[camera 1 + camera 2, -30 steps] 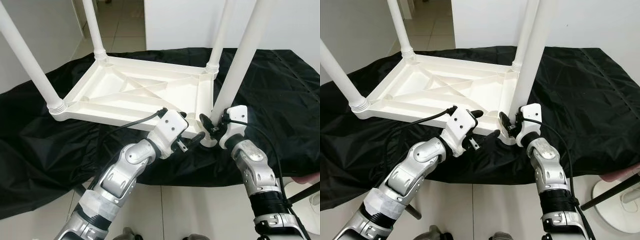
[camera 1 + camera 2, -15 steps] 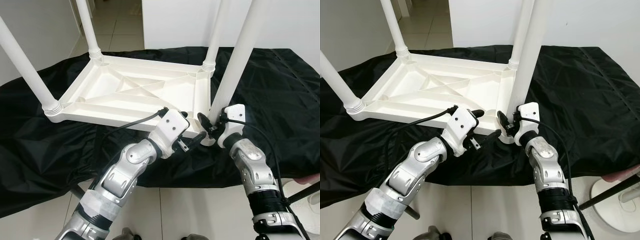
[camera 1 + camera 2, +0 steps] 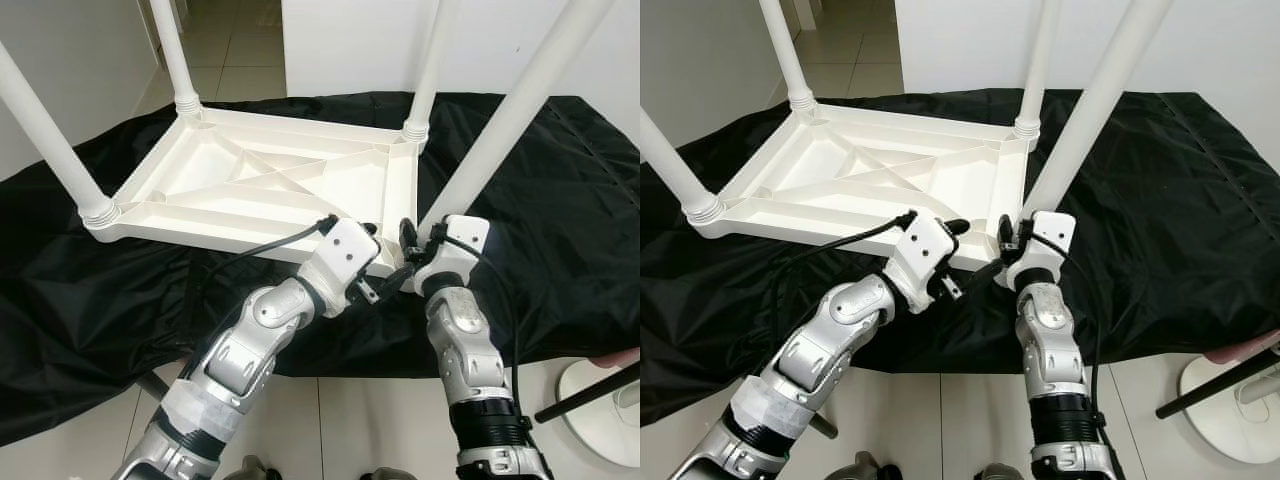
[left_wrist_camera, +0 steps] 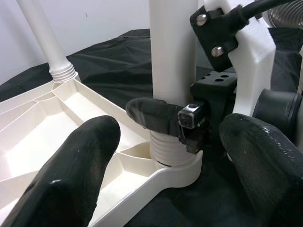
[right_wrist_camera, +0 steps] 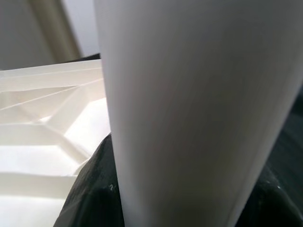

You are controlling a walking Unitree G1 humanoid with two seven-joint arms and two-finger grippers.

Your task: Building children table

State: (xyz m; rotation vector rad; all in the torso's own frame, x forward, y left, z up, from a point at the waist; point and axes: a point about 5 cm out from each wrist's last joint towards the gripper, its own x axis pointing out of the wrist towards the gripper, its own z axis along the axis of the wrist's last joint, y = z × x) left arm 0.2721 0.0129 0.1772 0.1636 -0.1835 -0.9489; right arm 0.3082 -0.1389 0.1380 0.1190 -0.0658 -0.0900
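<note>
The white children's table [image 3: 250, 185] lies upside down on a black cloth [image 3: 560, 200]. Three white legs stand upright in their corner sockets. The fourth leg [image 3: 500, 125], at the near right corner, leans to the right. My right gripper [image 3: 415, 250] is shut on that leg just above its socket [image 4: 173, 163]; the right wrist view looks closely at the leg [image 5: 189, 109]. My left gripper [image 3: 388, 252] is open at the same corner. Its black fingers [image 4: 80, 161] are spread on either side of the socket without touching the leg.
The cloth hangs over the near edge above a tiled floor [image 3: 360, 410]. A white round base [image 3: 600, 385] with a black rod [image 3: 590, 395] stands at the lower right. A white wall [image 3: 350, 40] rises behind the table, with open floor at the far left.
The near right leg has tipped further to the right at its top. My right forearm has swung in toward the left arm. The left gripper has stayed at the corner.
</note>
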